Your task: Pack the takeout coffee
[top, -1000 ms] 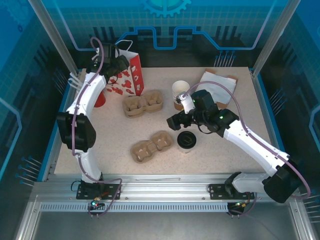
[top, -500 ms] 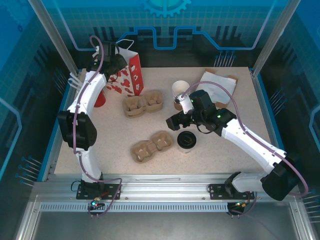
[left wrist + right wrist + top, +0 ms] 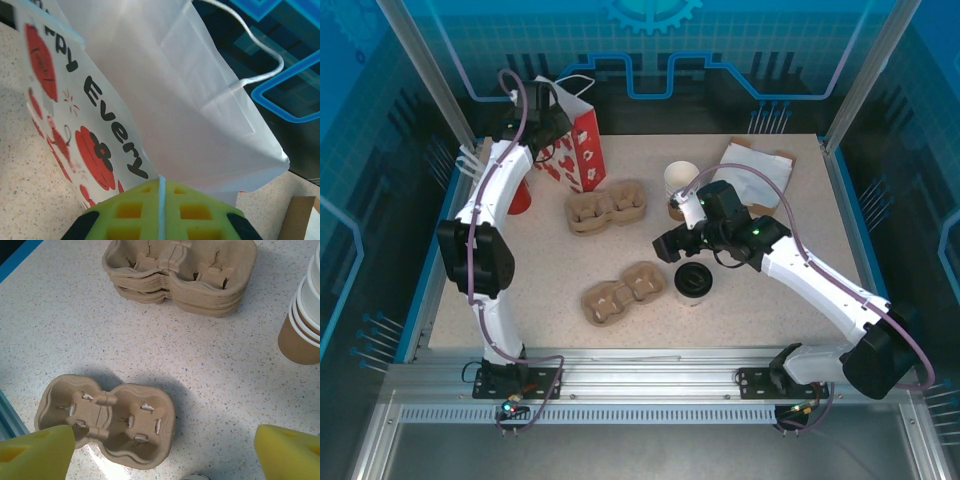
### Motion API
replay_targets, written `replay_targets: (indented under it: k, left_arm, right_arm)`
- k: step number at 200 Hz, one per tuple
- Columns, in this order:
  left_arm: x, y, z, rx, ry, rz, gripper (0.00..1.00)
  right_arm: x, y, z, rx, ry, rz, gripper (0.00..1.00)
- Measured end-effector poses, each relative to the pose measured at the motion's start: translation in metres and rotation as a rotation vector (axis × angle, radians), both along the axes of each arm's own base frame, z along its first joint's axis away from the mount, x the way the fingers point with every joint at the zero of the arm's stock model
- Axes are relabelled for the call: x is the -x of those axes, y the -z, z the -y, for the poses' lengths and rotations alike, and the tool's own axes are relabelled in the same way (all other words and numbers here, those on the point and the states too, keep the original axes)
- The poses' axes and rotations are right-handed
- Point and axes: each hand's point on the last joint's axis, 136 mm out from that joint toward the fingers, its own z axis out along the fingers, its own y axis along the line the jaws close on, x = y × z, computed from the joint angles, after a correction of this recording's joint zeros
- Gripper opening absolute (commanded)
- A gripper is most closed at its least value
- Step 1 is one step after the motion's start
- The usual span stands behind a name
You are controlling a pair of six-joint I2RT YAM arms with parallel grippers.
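Note:
The takeout coffee (image 3: 692, 282), a pale cup with a black lid, stands right of a single cardboard carrier (image 3: 623, 292). My right gripper (image 3: 665, 243) hovers just above and left of it, open and holding nothing. In the right wrist view its yellow fingers (image 3: 37, 452) straddle the carrier (image 3: 107, 417), and a sliver of the lid (image 3: 197, 477) shows at the bottom edge. My left gripper (image 3: 542, 125) is at the back left, shut on the rim of the white and red paper bag (image 3: 582, 150). The left wrist view shows the gripper (image 3: 161, 182) pinching the bag (image 3: 190, 100) edge between its pads.
A stack of carriers (image 3: 608, 208) lies behind the single one. A stack of lidless cups (image 3: 681, 185) stands right of it. Flat white paper bags (image 3: 755, 170) lie at the back right. A red object (image 3: 520, 195) sits beside the left arm. Frame posts ring the table.
My left gripper has closed onto the bag's rim, and the bag's top has tipped slightly. The right gripper has shifted only a little and stays open.

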Motion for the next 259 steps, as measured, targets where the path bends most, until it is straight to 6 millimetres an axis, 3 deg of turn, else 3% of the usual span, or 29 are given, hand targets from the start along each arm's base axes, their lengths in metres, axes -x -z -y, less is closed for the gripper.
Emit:
replay_targets:
  k: [22,84,132,167,202,231,259]
  left_arm:
    - [-0.001,-0.016,-0.001,-0.005,0.0,0.028,0.0]
    - [-0.001,-0.083,-0.003,-0.047,0.026,0.16,0.0]
    - [0.022,-0.116,0.003,-0.061,0.091,0.204,0.0]
    - [0.06,-0.165,0.021,-0.064,0.211,0.291,0.0]
    - [0.114,-0.208,0.052,-0.066,0.38,0.362,0.0]
    - [0.158,-0.223,0.079,-0.072,0.518,0.381,0.0]
    - [0.202,-0.221,0.097,-0.087,0.653,0.369,0.0]
  right_arm:
    - [0.0,-0.002,0.001,0.003,0.003,0.001,0.94]
    - [-0.001,-0.002,0.006,0.023,0.019,0.01,0.94]
    - [-0.001,-0.021,0.015,0.037,0.042,0.063,0.94]
    - [0.001,-0.042,0.024,0.017,0.065,0.12,0.95]
    - [-0.002,-0.05,0.037,0.012,0.103,0.141,0.94]
    - [-0.004,-0.051,0.043,0.017,0.118,0.142,0.94]
    - [-0.001,-0.057,0.049,0.009,0.129,0.153,0.95]
